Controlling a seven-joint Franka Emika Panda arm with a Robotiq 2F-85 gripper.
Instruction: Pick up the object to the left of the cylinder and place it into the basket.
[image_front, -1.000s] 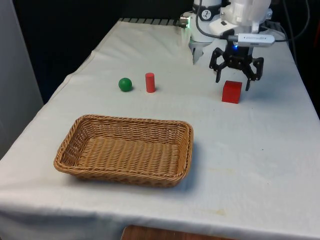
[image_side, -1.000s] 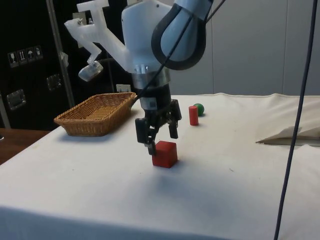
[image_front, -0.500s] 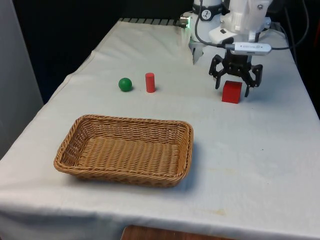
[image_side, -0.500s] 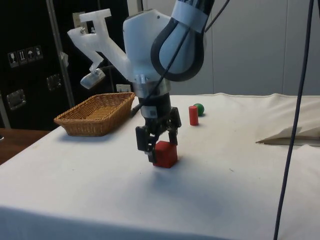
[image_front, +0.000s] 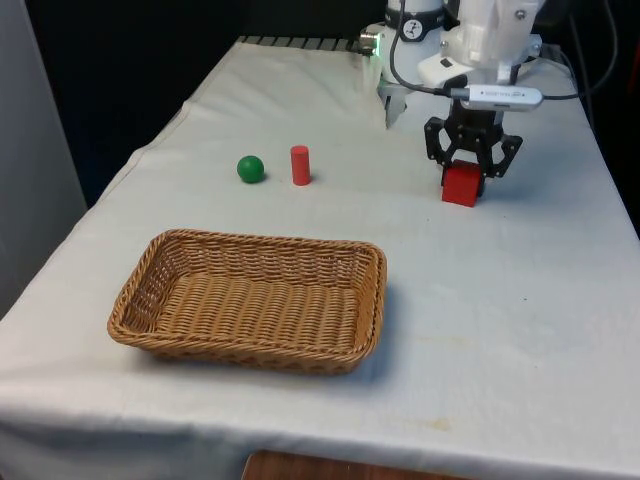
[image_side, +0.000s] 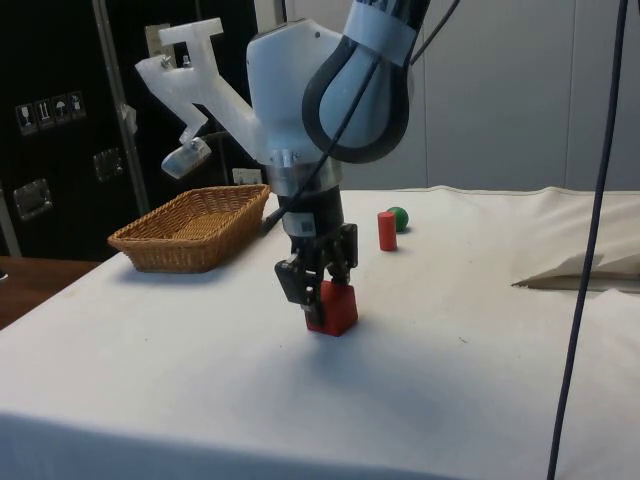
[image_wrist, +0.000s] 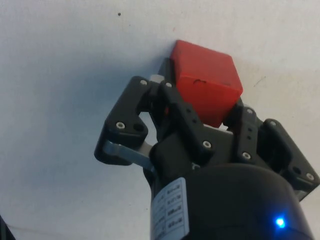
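One white cloth (image_front: 500, 330) covers the whole table, lying mostly flat, with a raised fold at its edge in the side view. Black curtains hang beyond the far end in the front view, and dark cabinets stand behind the table in the side view.

The wicker basket (image_front: 250, 300) sits on the near part of the table, toward the front view's left, with nothing inside it that I can see.

Farther back stand the red cylinder (image_front: 300, 165), upright, and the green ball (image_front: 250, 169) just beside it on the front view's left, the two a little apart. The ball rests on the cloth, well away from me.

My gripper (image_front: 470, 172) is at the front view's right, well apart from the cylinder, lowered over the red cube (image_front: 461, 185). My fingers are closed in against the cube's two opposite sides, so I have hold of it; the wrist view shows the cube (image_wrist: 206, 87) pinched between my fingers (image_wrist: 182, 117). The cube's base looks to be on or just at the cloth (image_side: 330, 320).
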